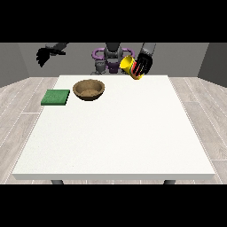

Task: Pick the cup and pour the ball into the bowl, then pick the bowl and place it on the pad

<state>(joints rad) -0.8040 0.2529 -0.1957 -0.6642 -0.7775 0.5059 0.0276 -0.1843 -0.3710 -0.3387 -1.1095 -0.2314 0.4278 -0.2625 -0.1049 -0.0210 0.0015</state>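
Big white table fills middle of frame. Green pad lies at left, on table's left edge. Brown bowl sits just right of pad, not touching. Ball not seen. Up high, right of middle: hand at view's right has fingers wrapped round yellow cup, cup tipped sideways, mouth facing left. Upper left: hand at view's left hangs in air, fingers spread, holding nothing.

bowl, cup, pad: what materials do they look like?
Bowl: likely wood, matte; brown, mottled grain-like inside. Cup: probably plastic, smooth; even bright yellow with red showing near the fingers, held tilted in the hand at the view's right. Pad: looks like foam or felt, matte; flat green square, no sheen.
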